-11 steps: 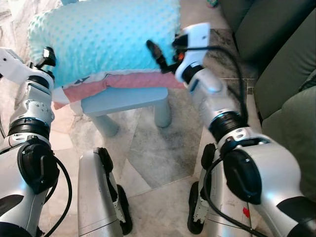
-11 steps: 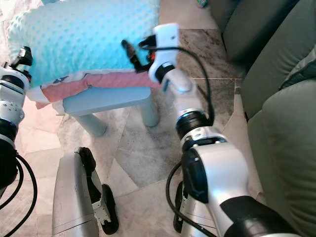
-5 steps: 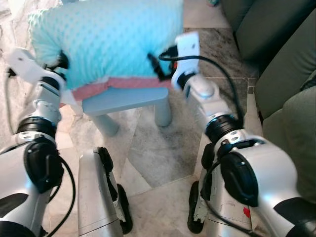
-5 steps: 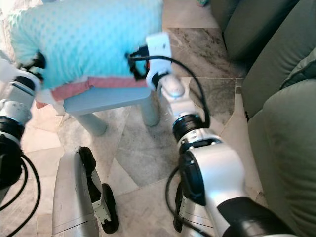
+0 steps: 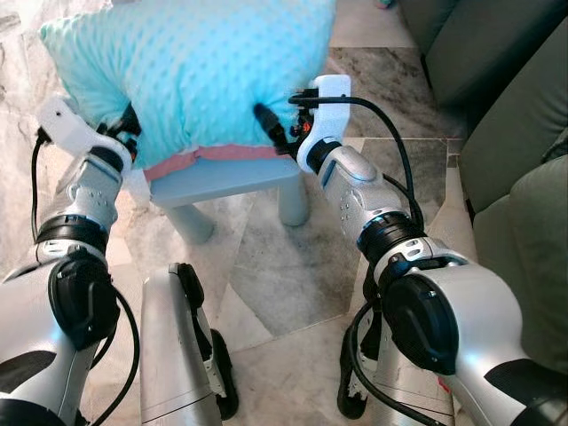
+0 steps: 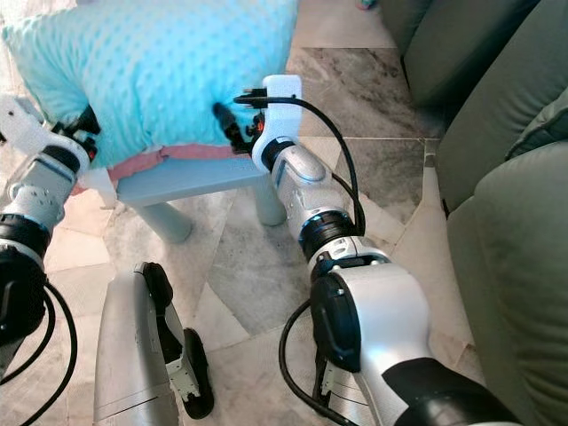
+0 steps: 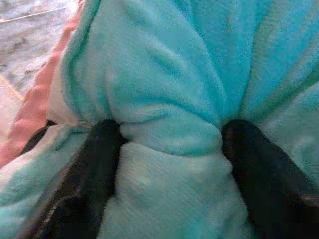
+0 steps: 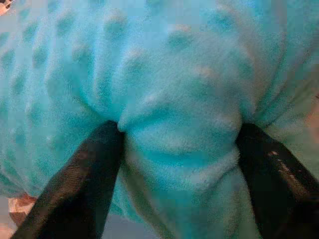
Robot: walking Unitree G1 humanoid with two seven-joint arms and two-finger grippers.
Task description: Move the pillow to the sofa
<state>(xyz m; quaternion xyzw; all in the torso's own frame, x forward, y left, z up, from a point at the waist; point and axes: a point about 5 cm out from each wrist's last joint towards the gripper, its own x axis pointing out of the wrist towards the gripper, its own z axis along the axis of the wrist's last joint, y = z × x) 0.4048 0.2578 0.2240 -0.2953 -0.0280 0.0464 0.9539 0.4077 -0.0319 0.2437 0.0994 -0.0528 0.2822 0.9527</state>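
Note:
A teal dotted pillow point(image 5: 195, 71) with a pink underside lies on a low light-blue stool point(image 5: 222, 177). My left gripper point(image 5: 131, 124) digs into the pillow's left end, near the pink seam. My right gripper point(image 5: 266, 124) presses into its right front side. In the left wrist view a fold of teal fabric point(image 7: 169, 99) bulges between the two black fingers point(image 7: 97, 159). The right wrist view shows another bunched fold point(image 8: 179, 124) pinched between the fingers point(image 8: 94, 164). Both grippers have their fingers apart on the pillow. A dark green sofa point(image 5: 497, 106) stands at the right.
The stool's legs point(image 5: 291, 204) stand on a marble tile floor point(image 5: 284, 266) between me and the pillow. My own silver legs point(image 5: 182, 346) show at the bottom. The sofa's arm and cushions point(image 6: 506, 266) run along the right edge.
Both arms have closed in on the pillow from its two sides. The fingers now sink into the fabric and bunch it, and the pillow still rests on the stool.

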